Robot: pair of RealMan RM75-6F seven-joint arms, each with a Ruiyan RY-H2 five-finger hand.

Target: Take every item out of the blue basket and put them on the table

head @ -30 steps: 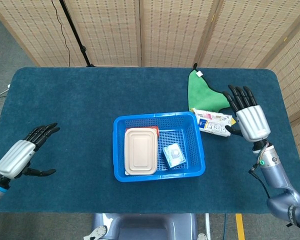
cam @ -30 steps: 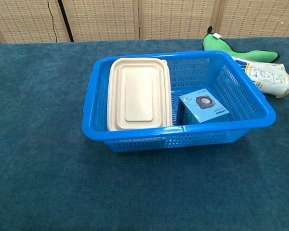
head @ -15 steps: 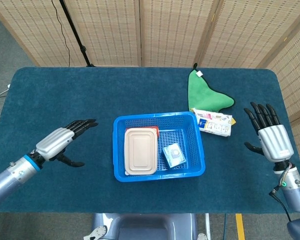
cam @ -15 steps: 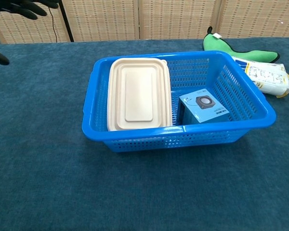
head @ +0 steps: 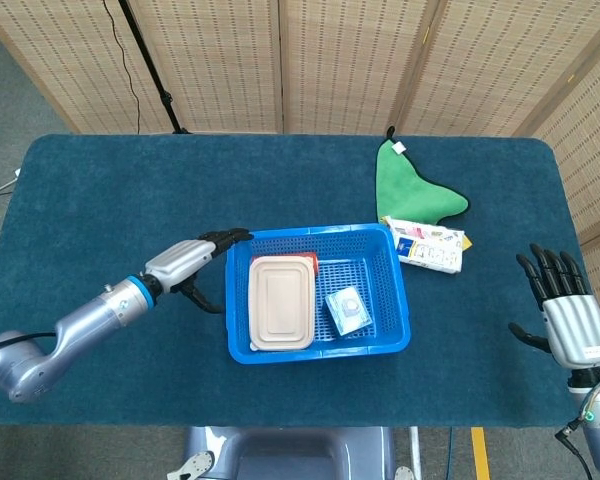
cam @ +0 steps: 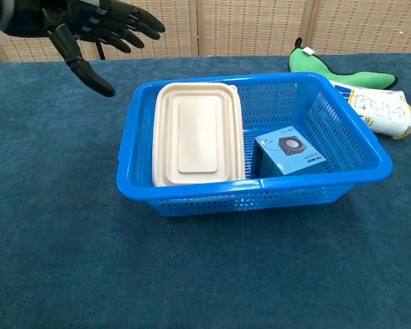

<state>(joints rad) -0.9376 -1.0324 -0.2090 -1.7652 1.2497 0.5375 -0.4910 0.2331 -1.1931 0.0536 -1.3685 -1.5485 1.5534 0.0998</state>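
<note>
Dark teal carpet-like table (head: 110, 190) with rounded corners, woven tan folding screens (head: 350, 60) behind it, grey floor at the sides, black stand pole (head: 145, 65) with cable at back left. Blue basket (head: 390, 290) sits mid-table, perforated walls; inside on its left side a beige lidded container (head: 281, 302) lying flat, with something red under it showing only as a thin edge at the far rim, can't tell what. On the right side of the basket a small light-blue box (head: 347, 310) with a dark device printed on top, leaning slightly in the chest view (cam: 290, 152); its lower part is hidden by the basket wall. On the table behind-right of the basket: green cloth (head: 412, 185) with a white tag, and a white printed packet (head: 427, 245) just beside the basket's right far corner, partly cut off by the basket rim in the chest view. Left hand (head: 192, 262) empty, fingers spread and extended, fingertips reaching just over the basket's left far corner, not touching the contents; chest view shows its dark fingers (cam: 116, 20), palm and part of the wrist at the top left. Right hand (head: 567, 320) at the far right table edge, fingers spread wide and pointing up, holding nothing, well apart from the basket; not seen in the chest view
</note>
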